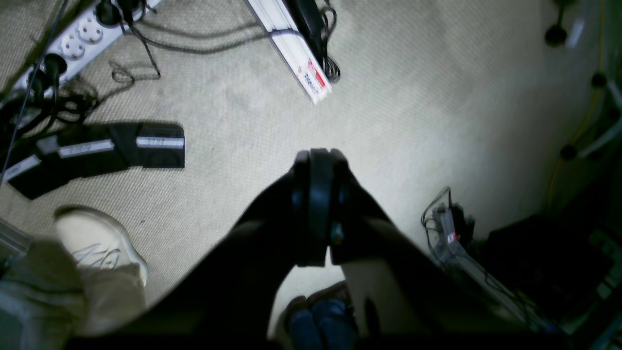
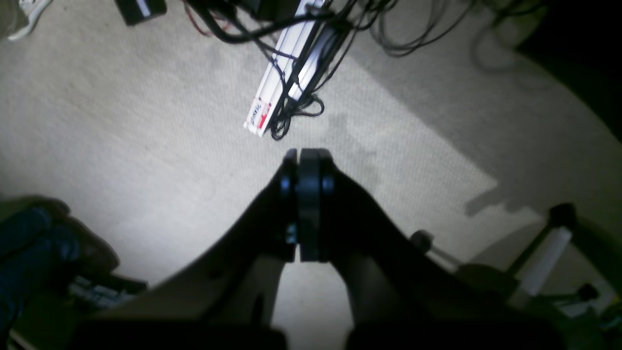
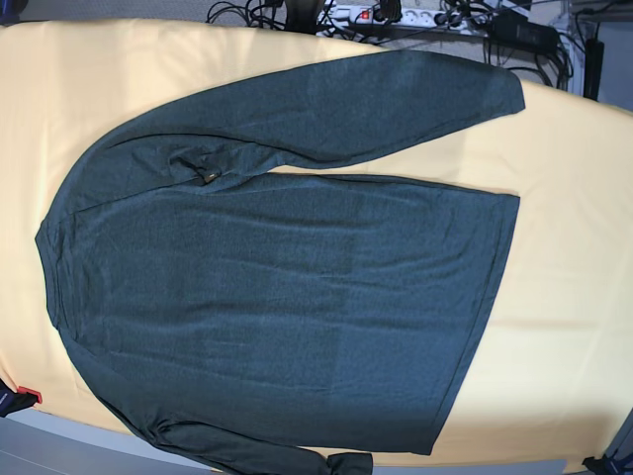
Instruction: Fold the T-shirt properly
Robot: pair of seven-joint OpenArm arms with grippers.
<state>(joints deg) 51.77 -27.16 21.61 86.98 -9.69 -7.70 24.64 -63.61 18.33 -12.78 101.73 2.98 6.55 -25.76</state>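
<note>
My fingers of the left gripper (image 1: 318, 206) are pressed together with nothing between them, above a beige carpet (image 1: 233, 107) with a power strip (image 1: 80, 41) and a pale shoe (image 1: 97, 243). In the right wrist view, my right gripper (image 2: 306, 206) is clenched too, empty, over carpet and a white rail (image 2: 279, 87). In the base view, the T-shirt (image 3: 277, 287) lies flat on the yellow table (image 3: 574, 247), one sleeve (image 3: 326, 109) stretched along the far side.

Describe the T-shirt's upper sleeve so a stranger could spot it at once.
On the yellow table a dark teal-grey T-shirt lies flat. Its upper sleeve stretches toward the cables at the far edge. Unlike the lower sleeve at the near edge, it lies fully in view.
</note>
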